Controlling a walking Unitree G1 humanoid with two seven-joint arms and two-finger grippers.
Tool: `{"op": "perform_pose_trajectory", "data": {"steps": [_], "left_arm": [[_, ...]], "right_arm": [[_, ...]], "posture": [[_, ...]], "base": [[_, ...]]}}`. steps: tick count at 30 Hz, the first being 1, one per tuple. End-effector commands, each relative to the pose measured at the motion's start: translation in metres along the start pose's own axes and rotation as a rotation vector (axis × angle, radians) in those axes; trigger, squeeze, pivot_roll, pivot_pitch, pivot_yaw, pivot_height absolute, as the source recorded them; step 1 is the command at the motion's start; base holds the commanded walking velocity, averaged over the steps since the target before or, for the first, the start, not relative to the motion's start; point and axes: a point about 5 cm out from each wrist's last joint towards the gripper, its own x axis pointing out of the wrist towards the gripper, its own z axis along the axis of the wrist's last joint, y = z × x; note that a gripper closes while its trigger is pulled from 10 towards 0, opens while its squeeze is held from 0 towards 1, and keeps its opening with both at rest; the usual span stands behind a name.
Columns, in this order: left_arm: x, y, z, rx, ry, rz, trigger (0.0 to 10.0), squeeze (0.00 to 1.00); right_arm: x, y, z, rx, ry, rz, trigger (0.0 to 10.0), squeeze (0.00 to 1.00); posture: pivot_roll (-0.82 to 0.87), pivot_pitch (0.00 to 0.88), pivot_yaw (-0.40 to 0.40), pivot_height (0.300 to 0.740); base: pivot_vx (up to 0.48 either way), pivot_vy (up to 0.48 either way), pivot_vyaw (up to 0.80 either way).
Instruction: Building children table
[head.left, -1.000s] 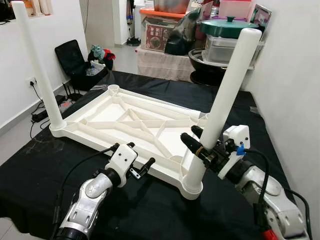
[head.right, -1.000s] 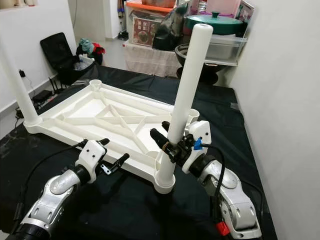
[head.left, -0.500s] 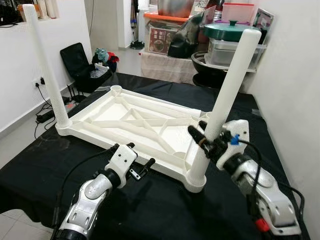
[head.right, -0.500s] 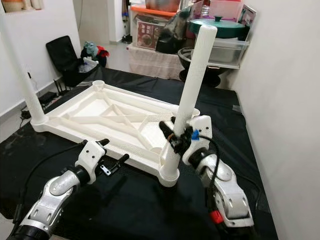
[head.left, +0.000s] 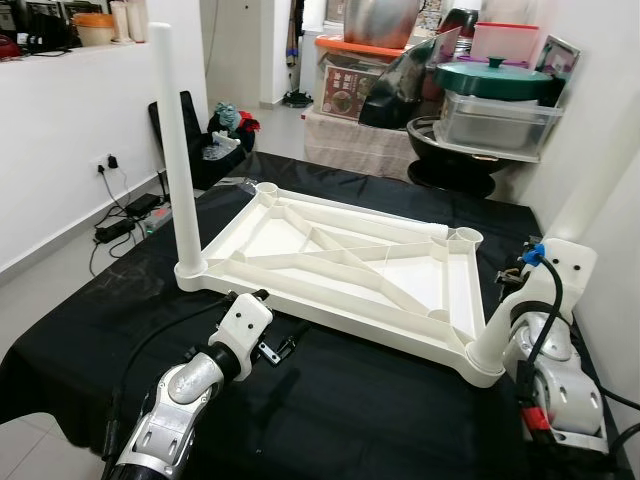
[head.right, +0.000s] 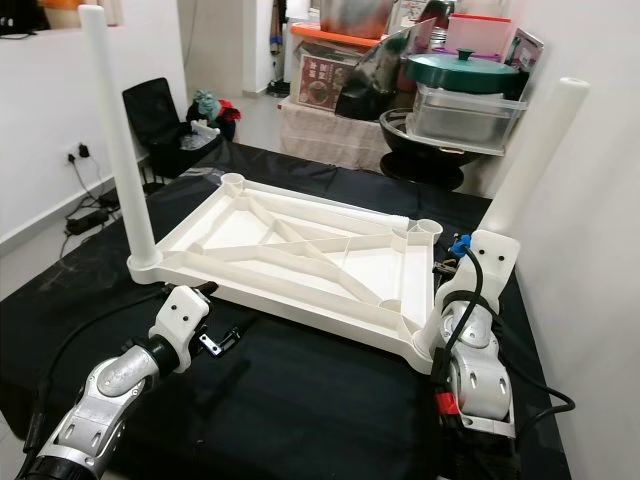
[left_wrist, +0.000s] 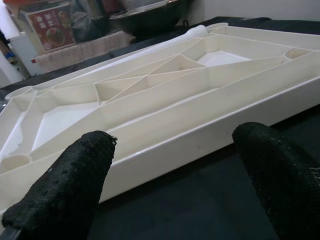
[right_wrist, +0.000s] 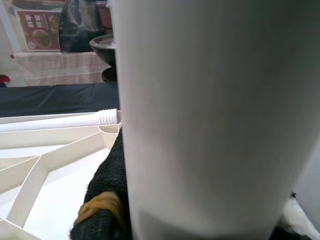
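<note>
An upside-down white plastic tabletop (head.left: 350, 325) lies on a black cloth. One white leg (head.left: 180, 150) stands upright in its near left corner socket. A second leg (head.right: 525, 170) leans in the near right corner socket, and my right gripper (head.right: 455, 275) is shut on it low down; a black finger (right_wrist: 107, 200) with a rubber band presses against the tube. A loose leg (right_wrist: 55, 121) lies along the tabletop's far edge. My left gripper (head.left: 278, 350) is open just off the front rim, its fingers (left_wrist: 65, 185) apart with nothing between them.
Storage boxes, a green lidded pot (head.left: 495, 75) and a black wok (head.left: 460, 160) crowd a shelf behind the table. A black bag (head.left: 215, 145) sits on the floor at back left, with cables (head.left: 125, 215) near a wall socket. A white wall (head.right: 600, 250) runs close along the right.
The whole view has shifted as the camera moved. My right gripper keeps its hold on the leg, its arm now in front of the tube. The left gripper stays open by the front rim.
</note>
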Motion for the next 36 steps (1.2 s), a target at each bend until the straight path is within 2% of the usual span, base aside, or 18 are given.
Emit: {"op": "perform_pose_trajectory", "data": {"steps": [1, 6, 7, 15, 16, 17, 18, 19, 21, 22, 23, 24, 25, 27, 28, 29, 32, 36], "left_arm": [[0.000, -0.001, -0.002, -0.012, 0.010, -0.005, 10.0, 0.00], [-0.002, 0.003, -0.004, -0.012, 0.018, 0.005, 10.0, 0.00], [-0.002, 0.002, -0.004, -0.012, 0.019, 0.003, 10.0, 0.00], [0.004, -0.003, -0.002, -0.013, 0.012, -0.006, 10.0, 0.00], [0.004, -0.002, -0.002, -0.013, 0.012, -0.006, 10.0, 0.00], [0.004, -0.002, -0.002, -0.013, 0.012, -0.006, 10.0, 0.00], [0.004, -0.003, -0.001, -0.012, 0.011, -0.007, 10.0, 0.00], [0.004, -0.003, -0.001, -0.012, 0.011, -0.007, 10.0, 0.00], [0.003, -0.003, -0.002, -0.004, 0.013, -0.011, 10.0, 0.00], [0.003, -0.003, -0.002, -0.004, 0.013, -0.011, 10.0, 0.00], [0.002, -0.002, -0.002, -0.003, 0.013, -0.011, 10.0, 0.00], [0.002, -0.002, -0.002, -0.003, 0.013, -0.011, 10.0, 0.00], [0.000, -0.001, -0.003, -0.002, 0.015, -0.008, 10.0, 0.00], [-0.001, 0.000, -0.003, -0.001, 0.017, -0.006, 10.0, 0.00], [0.000, -0.001, -0.003, -0.002, 0.016, -0.007, 10.0, 0.00], [0.000, -0.001, -0.003, -0.002, 0.015, -0.008, 10.0, 0.00], [0.000, -0.002, -0.002, -0.003, 0.012, -0.009, 10.0, 0.00], [0.001, -0.002, -0.001, -0.003, 0.008, -0.011, 10.0, 0.00]], "right_arm": [[-0.001, 0.001, -0.033, -0.023, 0.145, 0.028, 10.0, 0.00], [-0.002, 0.014, -0.015, 0.032, 0.040, 0.110, 10.0, 0.00], [-0.003, 0.013, -0.013, 0.030, 0.030, 0.086, 10.0, 1.00], [-0.004, 0.014, -0.006, 0.081, 0.040, 0.171, 10.0, 1.00], [-0.007, 0.020, 0.002, 0.106, 0.004, 0.268, 10.0, 0.00], [-0.007, 0.020, 0.002, 0.106, 0.004, 0.268, 10.0, 0.00], [-0.015, 0.031, 0.013, 0.128, -0.054, 0.436, 10.0, 0.00], [-0.015, 0.031, 0.013, 0.128, -0.054, 0.436, 10.0, 0.00], [-0.049, 0.054, 0.034, 0.133, -0.178, 0.886, 10.0, 0.00], [-0.049, 0.054, 0.034, 0.133, -0.178, 0.886, 10.0, 0.00], [-0.066, 0.060, 0.037, 0.110, -0.207, 1.052, 10.0, 0.00], [-0.066, 0.060, 0.037, 0.110, -0.207, 1.052, 10.0, 0.00], [-0.079, 0.064, 0.034, 0.077, -0.216, 1.178, 10.0, 0.00], [-0.080, 0.065, 0.032, 0.066, -0.210, 1.189, 10.0, 0.00], [-0.079, 0.067, 0.028, 0.056, -0.204, 1.181, 2.5, 0.00], [-0.079, 0.069, 0.026, 0.050, -0.201, 1.174, 0.0, 0.00], [-0.079, 0.071, 0.023, 0.046, -0.195, 1.165, 0.0, 0.00], [-0.066, 0.067, 0.011, -0.029, -0.166, 1.029, 0.0, 0.00]], "posture": [[0.04, 0.000, -0.098, 0.740], [0.04, 0.000, -0.100, 0.740], [0.03, 0.000, -0.099, 0.740], [0.03, 0.000, -0.096, 0.740], [0.03, 0.000, -0.091, 0.740], [0.03, 0.000, -0.091, 0.740], [0.03, 0.000, -0.087, 0.740], [0.03, 0.000, -0.087, 0.740], [0.04, 0.000, -0.092, 0.740], [0.04, 0.000, -0.092, 0.740], [0.04, 0.000, -0.090, 0.740], [0.04, 0.000, -0.090, 0.740], [0.04, 0.000, -0.090, 0.740], [0.04, 0.000, -0.090, 0.740], [0.04, 0.000, -0.092, 0.740], [0.04, 0.000, -0.090, 0.740], [0.04, 0.000, -0.091, 0.740], [0.04, 0.000, -0.089, 0.740]], "base": [[0.000, 0.000, 0.00], [0.000, 0.000, 0.00], [0.000, 0.000, 0.00], [0.000, 0.000, 0.00], [0.000, 0.000, 0.00], [0.000, 0.000, 0.00], [0.000, 0.000, 0.00], [0.000, 0.000, 0.00], [0.000, 0.000, 0.00], [0.000, 0.000, 0.00], [0.000, 0.000, 0.00], [0.000, 0.000, 0.00], [0.000, 0.000, 0.00], [0.000, 0.000, 0.00], [0.000, 0.000, 0.00], [0.000, 0.000, 0.00], [0.000, 0.000, 0.00], [0.000, 0.000, 0.00]]}}
